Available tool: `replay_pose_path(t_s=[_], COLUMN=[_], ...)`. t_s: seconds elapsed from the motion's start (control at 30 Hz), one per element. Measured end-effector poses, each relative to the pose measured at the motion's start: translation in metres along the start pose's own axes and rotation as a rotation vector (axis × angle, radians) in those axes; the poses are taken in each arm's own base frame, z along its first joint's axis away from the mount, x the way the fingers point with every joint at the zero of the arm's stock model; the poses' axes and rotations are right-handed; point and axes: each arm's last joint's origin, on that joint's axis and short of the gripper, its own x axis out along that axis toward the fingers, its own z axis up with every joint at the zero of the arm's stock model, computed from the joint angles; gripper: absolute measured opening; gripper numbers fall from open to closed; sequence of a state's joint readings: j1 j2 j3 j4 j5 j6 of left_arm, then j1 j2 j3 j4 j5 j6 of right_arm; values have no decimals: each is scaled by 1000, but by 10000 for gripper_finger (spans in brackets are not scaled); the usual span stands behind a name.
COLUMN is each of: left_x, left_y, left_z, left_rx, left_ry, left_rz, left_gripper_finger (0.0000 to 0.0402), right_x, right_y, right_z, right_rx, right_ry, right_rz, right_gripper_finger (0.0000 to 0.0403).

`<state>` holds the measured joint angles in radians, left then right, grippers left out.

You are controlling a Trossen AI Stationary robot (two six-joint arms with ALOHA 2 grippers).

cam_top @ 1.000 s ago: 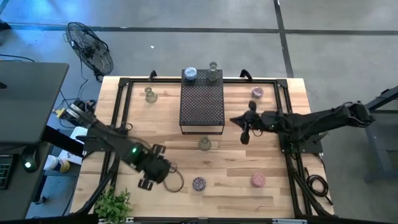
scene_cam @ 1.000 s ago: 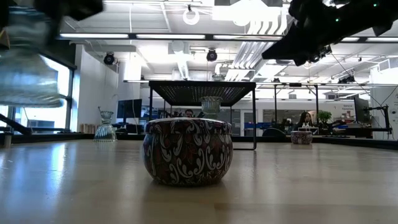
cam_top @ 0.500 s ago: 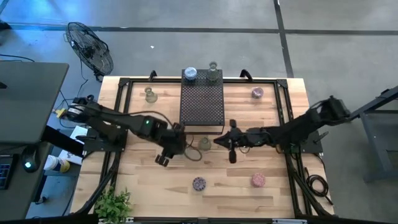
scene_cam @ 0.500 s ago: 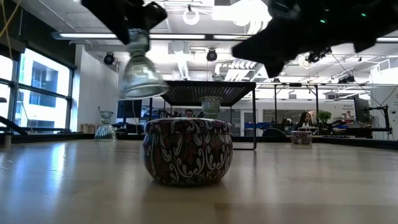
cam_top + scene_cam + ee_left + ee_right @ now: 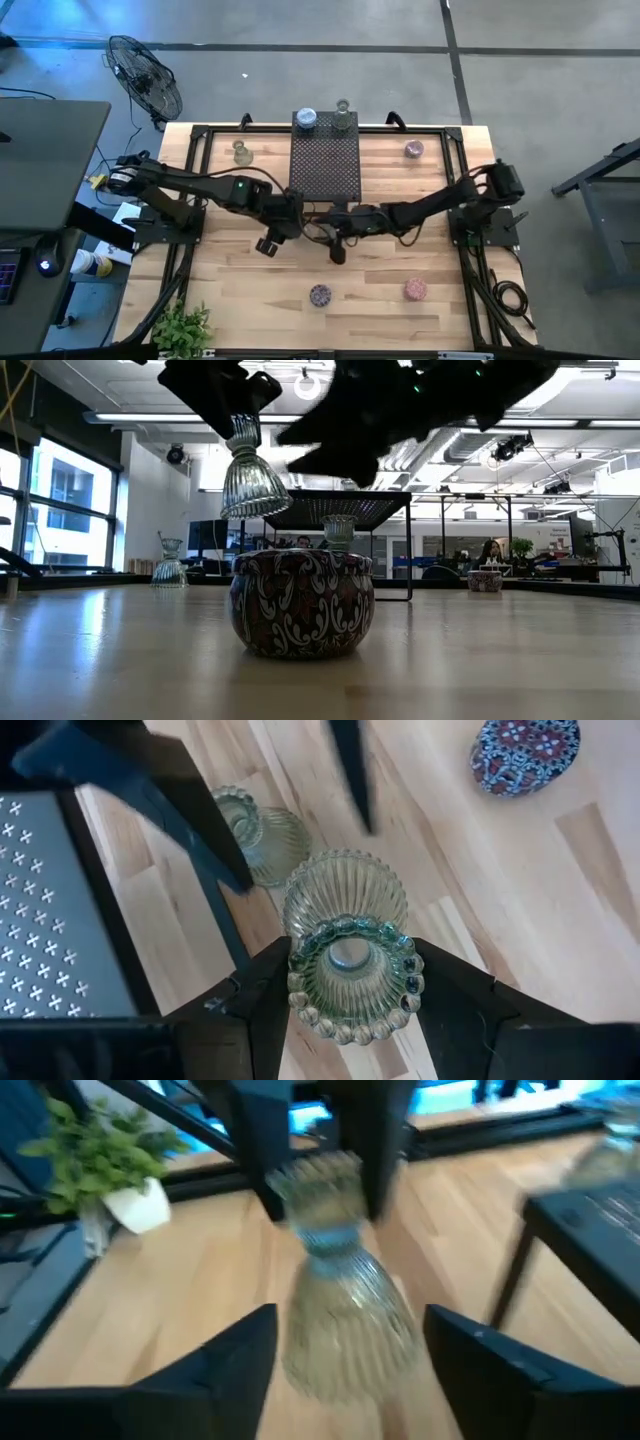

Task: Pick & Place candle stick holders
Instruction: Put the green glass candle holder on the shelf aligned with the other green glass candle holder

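Observation:
My left gripper [image 5: 272, 238] hangs above the table in front of the black perforated stand [image 5: 325, 165], shut on a clear-greenish ribbed candle stick holder [image 5: 345, 905]. My right gripper [image 5: 345, 1380] faces it from the right, open. Its fingers stand on either side of that holder's flared end [image 5: 345, 1315], and I cannot tell whether they touch it. A second clear holder [image 5: 255, 830] stands on the table by the stand's front leg. Two more holders, blue [image 5: 305, 120] and clear [image 5: 343, 118], sit on the stand's far end. My left gripper pinches the holder's beaded round end [image 5: 352, 970] between its two fingers [image 5: 265, 995]. The fingers come from above, pointing down. The holder hangs below them, narrow neck up and flared ribbed end [image 5: 252, 485] down, lifted clear of the table.
A patterned round tin [image 5: 319, 295] and a pink holder [image 5: 414, 290] sit near the front edge. Another clear holder [image 5: 240, 152] stands at the far left and a pink one [image 5: 413, 150] at the far right. A potted plant [image 5: 182, 325] is at the front left corner.
My left gripper has carried the clear holder up from the near left, toward the stand and the table's middle, and the holder stays hanging below the fingers. My right gripper has gone from the right side toward the table's left and now stands close to that holder.

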<state>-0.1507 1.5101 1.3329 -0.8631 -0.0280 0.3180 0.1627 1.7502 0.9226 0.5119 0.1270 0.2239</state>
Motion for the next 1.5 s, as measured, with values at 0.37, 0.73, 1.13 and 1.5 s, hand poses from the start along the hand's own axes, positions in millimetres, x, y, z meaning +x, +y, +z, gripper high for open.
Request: replay_pose_path(t_s=[0.37,0.73,1.13,1.5], left_x=[0,0,0,-2], left_y=[1,2,2,3], left_z=[3,5,5,7], left_rx=[1,1,-3,-53], left_ry=[-28,-50,-49,-58], left_rz=[17,20,16,24], left_gripper_finger=[173,173,174,225], right_x=[36,36,36,36], right_y=[5,3,4,5], right_z=[4,7,8,7], right_rx=[-94,-95,-112,-110], right_ry=[0,-38,-36,-27], right_rz=[-22,8,50,72], right_gripper_finger=[287,226,113,115])
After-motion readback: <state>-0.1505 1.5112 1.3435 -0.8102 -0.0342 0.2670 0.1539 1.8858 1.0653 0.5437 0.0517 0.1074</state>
